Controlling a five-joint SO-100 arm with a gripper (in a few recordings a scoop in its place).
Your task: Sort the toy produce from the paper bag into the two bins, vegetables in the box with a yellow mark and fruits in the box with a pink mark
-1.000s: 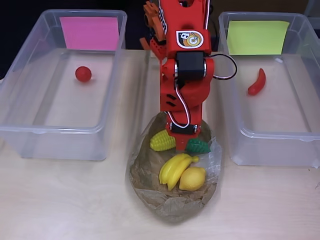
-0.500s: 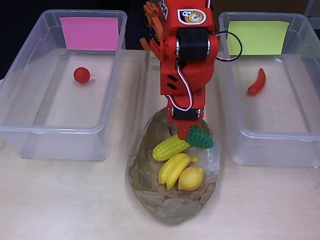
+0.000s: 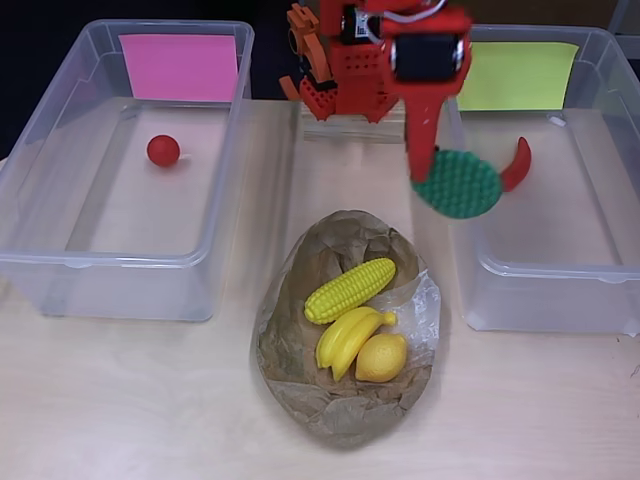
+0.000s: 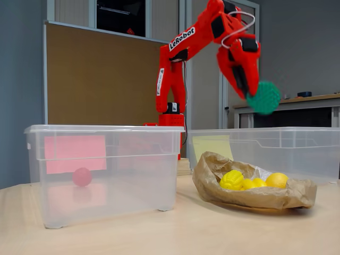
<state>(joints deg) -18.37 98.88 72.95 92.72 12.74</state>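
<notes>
My red gripper (image 3: 432, 170) (image 4: 249, 93) is shut on a green bumpy toy vegetable (image 3: 459, 184) (image 4: 263, 98), held high in the air over the near left rim of the bin with the yellow mark (image 3: 515, 75) (image 4: 210, 146). That bin holds a red chili pepper (image 3: 514, 166). The bin with the pink mark (image 3: 180, 66) (image 4: 74, 153) holds a small red ball-shaped fruit (image 3: 163, 150) (image 4: 82, 176). On the crumpled paper bag (image 3: 345, 405) (image 4: 249, 196) lie a corn cob (image 3: 350, 290) (image 4: 232, 179), bananas (image 3: 345, 338) and a lemon (image 3: 381, 357) (image 4: 277, 180).
The arm's red base (image 3: 335, 75) (image 4: 171, 119) stands at the back between the two clear bins. Bare wooden table (image 3: 130, 400) lies in front of the bins and around the bag.
The gripper has lifted the green vegetable out of the bag and swung it up and right toward the yellow-marked bin. The corn has shifted slightly in the bag.
</notes>
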